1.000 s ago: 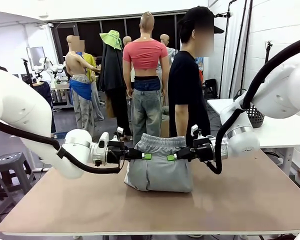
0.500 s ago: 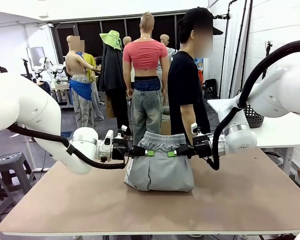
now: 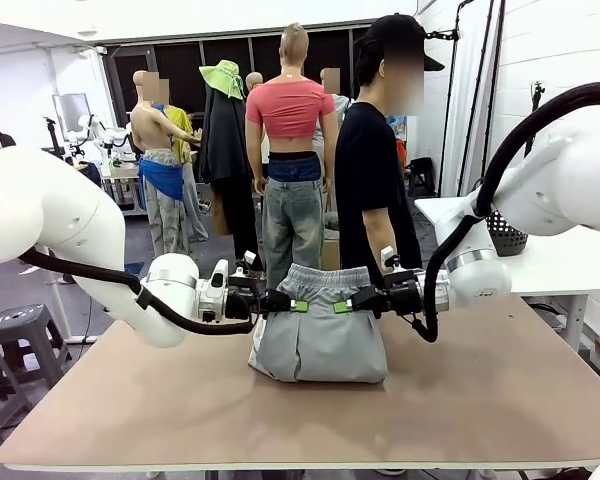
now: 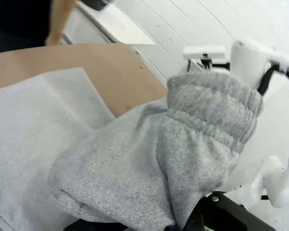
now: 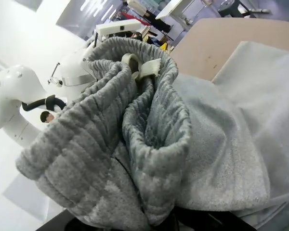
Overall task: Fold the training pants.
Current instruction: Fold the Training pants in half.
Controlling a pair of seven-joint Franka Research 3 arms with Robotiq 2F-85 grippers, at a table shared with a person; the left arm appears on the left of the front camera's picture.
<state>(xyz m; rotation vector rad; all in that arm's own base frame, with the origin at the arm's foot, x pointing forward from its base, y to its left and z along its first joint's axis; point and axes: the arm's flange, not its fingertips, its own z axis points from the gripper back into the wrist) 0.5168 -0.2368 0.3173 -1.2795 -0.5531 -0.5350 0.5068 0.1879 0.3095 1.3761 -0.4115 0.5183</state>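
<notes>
A: What's been shifted vs. the earlier frame?

B: Both grippers are carried a little away from the robot, toward the far side of the table point(image 3: 500, 400); the waistband is lowered slightly w/ them; the lower bundle of the training pants point(image 3: 318, 345) is left where it was; the person's arm is now seen hanging just behind the waistband.

A: Jaws?

B: Left gripper point(image 3: 298, 305) is clamped tight on the waistband's left corner; right gripper point(image 3: 340, 306) is clamped the same on the right corner; in the left wrist view the gathered elastic point(image 4: 209, 115) is seen bunched right over the fingers; in the right wrist view the ribbed band and a pale drawcord point(image 5: 142, 67) are seen folded over that gripper.

A: Where's the garment?

B: Held up by its waist at mid-table, slightly toward the far edge; the rest is draped down and already doubled on the tabletop, flat grey cloth seen spread beneath in both wrist views.

A: The relation the next move turns on?

B: The waistband's long axis is stretched left-right between the two grippers, roughly level, parallel to the table's near edge; the doubled part lies below and a bit farther from the robot; so, probably, the waist is to be laid over that part w/ both arms kept in step; neither arm is judged nearer, each being at its own corner; uneven travel is likely to skew the fold.
</notes>
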